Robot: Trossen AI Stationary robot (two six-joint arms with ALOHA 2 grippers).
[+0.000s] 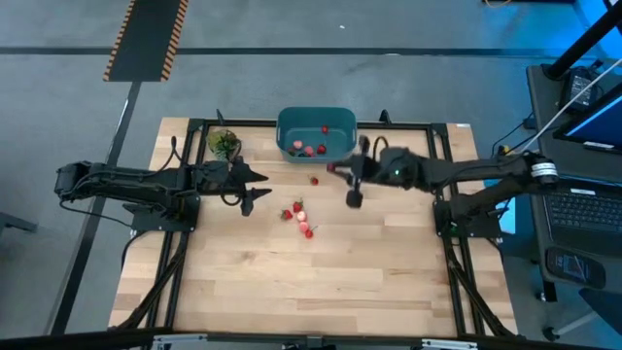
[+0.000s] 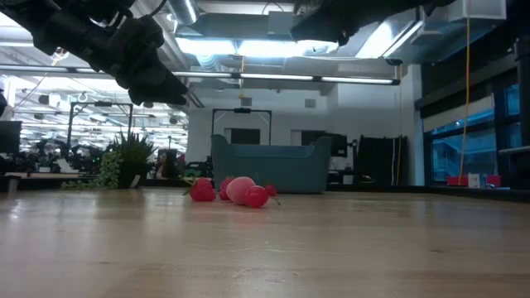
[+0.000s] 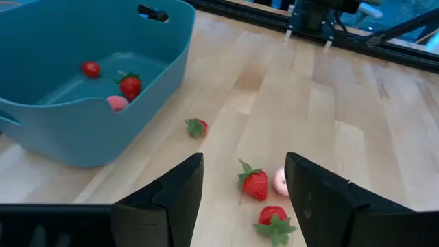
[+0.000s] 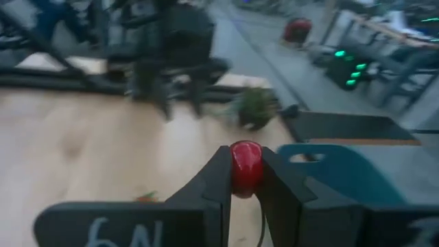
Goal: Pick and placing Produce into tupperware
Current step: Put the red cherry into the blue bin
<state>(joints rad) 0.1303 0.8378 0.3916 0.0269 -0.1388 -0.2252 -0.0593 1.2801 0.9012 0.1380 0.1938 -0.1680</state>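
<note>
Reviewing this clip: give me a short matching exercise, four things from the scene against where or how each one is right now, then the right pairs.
Things:
1. right claw
2. left claw
3. teal tub
4. green leafy bunch

States:
A. open, empty, above the loose berries
B. holds several pieces
C. shut on a red berry
D. on the table beside the tub, on the left arm's side

Pairs: 1-C, 2-A, 3-B, 4-D

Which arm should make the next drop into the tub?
Right. The right gripper is already shut on a red berry beside the teal tub. The left gripper is open and empty over the loose berries.
</note>
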